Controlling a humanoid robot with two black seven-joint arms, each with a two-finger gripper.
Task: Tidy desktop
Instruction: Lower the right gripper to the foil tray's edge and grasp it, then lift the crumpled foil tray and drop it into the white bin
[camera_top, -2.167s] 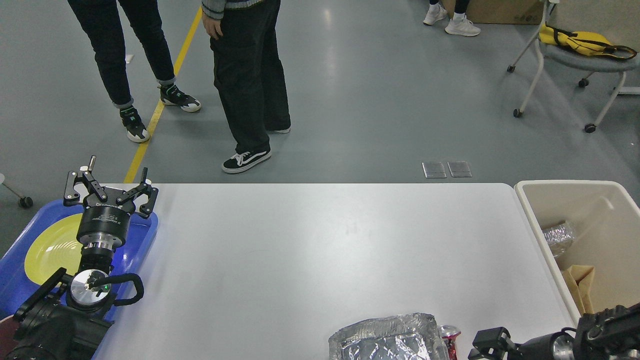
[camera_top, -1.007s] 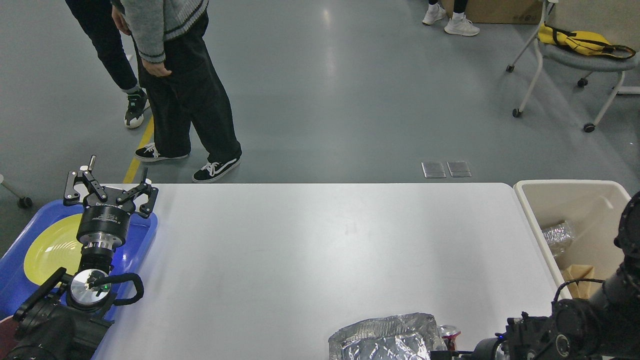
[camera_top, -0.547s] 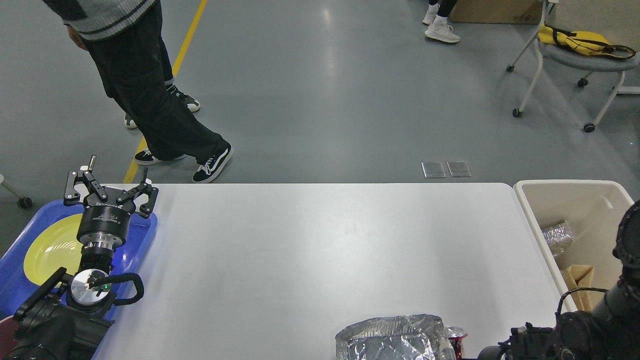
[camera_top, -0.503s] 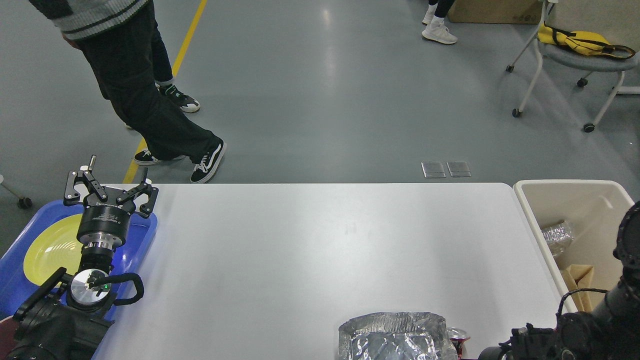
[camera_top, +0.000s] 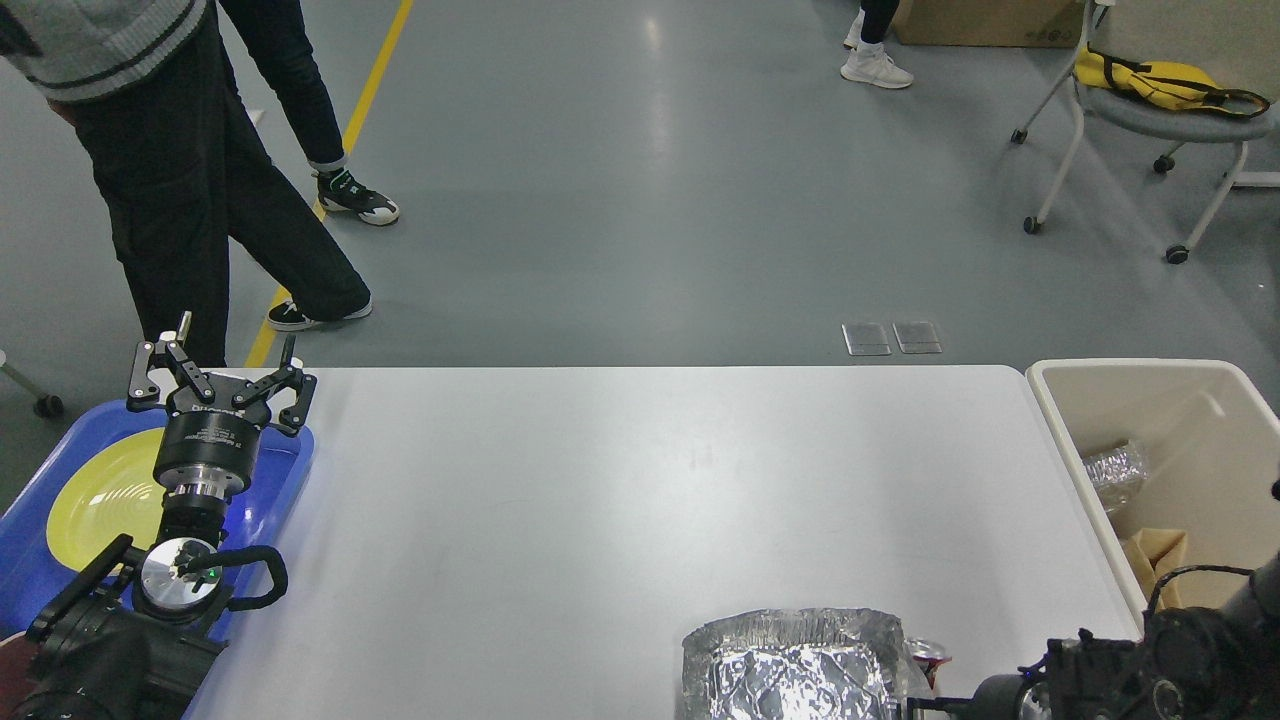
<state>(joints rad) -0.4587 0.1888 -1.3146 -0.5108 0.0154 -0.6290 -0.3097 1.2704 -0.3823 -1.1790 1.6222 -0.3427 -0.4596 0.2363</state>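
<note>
I'm looking at a smooth grey floor (camera_top: 700, 180) that's catching soft glare from overhead light. A yellow line (camera_top: 345, 120) is running across it at the left, two metal floor plates (camera_top: 892, 338) are sitting mid-room, and a wheeled chair (camera_top: 1150, 120) is carrying a yellow bag (camera_top: 1165, 82).

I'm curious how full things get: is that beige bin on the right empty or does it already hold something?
Not empty. The beige bin holds a crumpled foil piece and brown paper; most of it is bare.

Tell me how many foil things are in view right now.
2: a foil tray at the desktop's near edge, and crumpled foil inside the beige bin; more may be hidden there.
</note>
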